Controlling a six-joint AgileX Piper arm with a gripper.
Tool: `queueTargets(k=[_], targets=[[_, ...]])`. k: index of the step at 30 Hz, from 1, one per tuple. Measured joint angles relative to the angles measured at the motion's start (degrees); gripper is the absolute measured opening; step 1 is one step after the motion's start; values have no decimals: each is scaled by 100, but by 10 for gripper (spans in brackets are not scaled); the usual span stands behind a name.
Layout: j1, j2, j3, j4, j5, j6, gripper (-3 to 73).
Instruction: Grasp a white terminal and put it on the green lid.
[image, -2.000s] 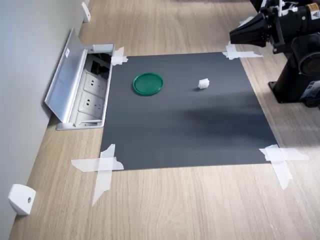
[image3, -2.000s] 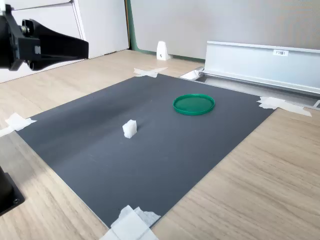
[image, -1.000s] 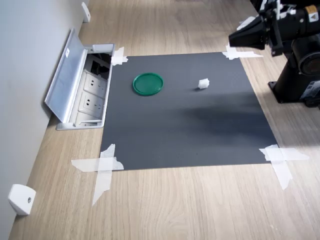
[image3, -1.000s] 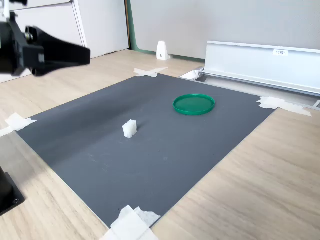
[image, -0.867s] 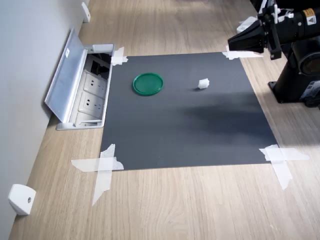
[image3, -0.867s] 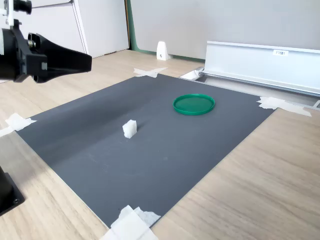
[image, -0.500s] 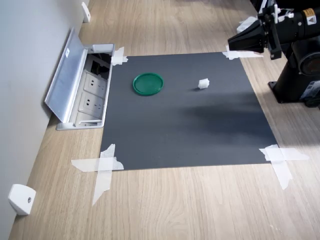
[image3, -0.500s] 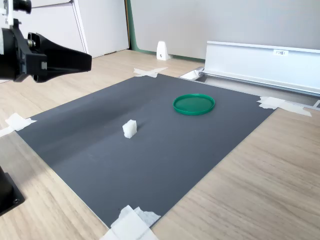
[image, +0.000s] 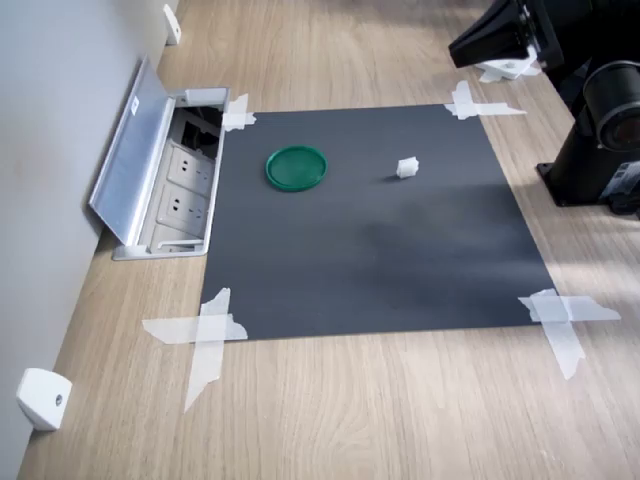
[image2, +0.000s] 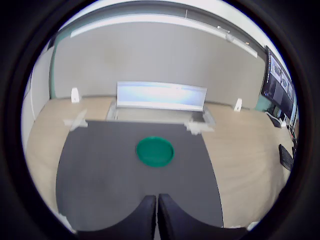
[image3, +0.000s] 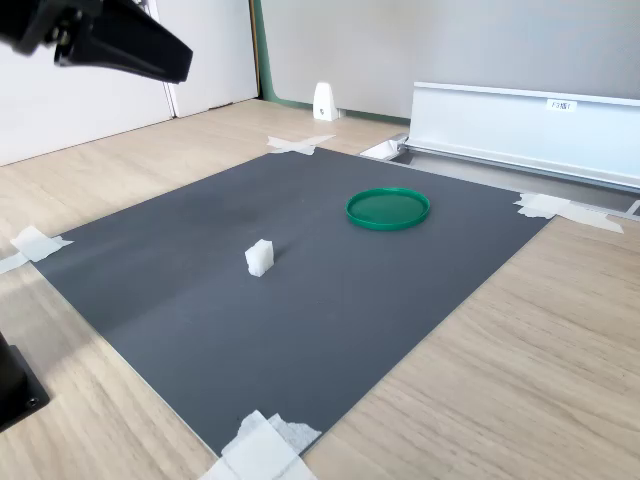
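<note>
The white terminal (image: 407, 167) (image3: 260, 257) is a tiny white block standing on the dark mat, apart from the green lid (image: 296, 167) (image3: 388, 208) (image2: 155, 151), a flat round disc with a raised rim. My gripper (image: 458, 48) (image3: 183, 62) (image2: 157, 199) hangs high above the mat's edge, well away from both, at the first exterior view's upper right. In the wrist view its two dark fingers lie together with only a thin seam between them and nothing held. That view shows the lid ahead but not the terminal.
The black mat (image: 380, 270) is taped to a wooden table top by white tape strips (image: 205, 335). An open socket box with a raised silver lid (image: 135, 160) (image3: 520, 125) borders the mat beyond the green lid. The arm's black base (image: 600, 150) stands beside the mat. A white wedge (image: 42, 398) sits by the wall.
The gripper hangs at about the same height as before, still pointing over the mat. The terminal and the lid have not moved.
</note>
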Motion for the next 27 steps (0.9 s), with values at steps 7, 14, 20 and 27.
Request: queueTargets(k=[7,14,20,27], targets=[[0,1341,-888,-75,1252,-370,-8],[0,2359,-992,-54,1605,-1068,-8],[0,2930,-992,-78,1635,-1371,61],[0,3070,-1011,-217,1593,-1400,403]])
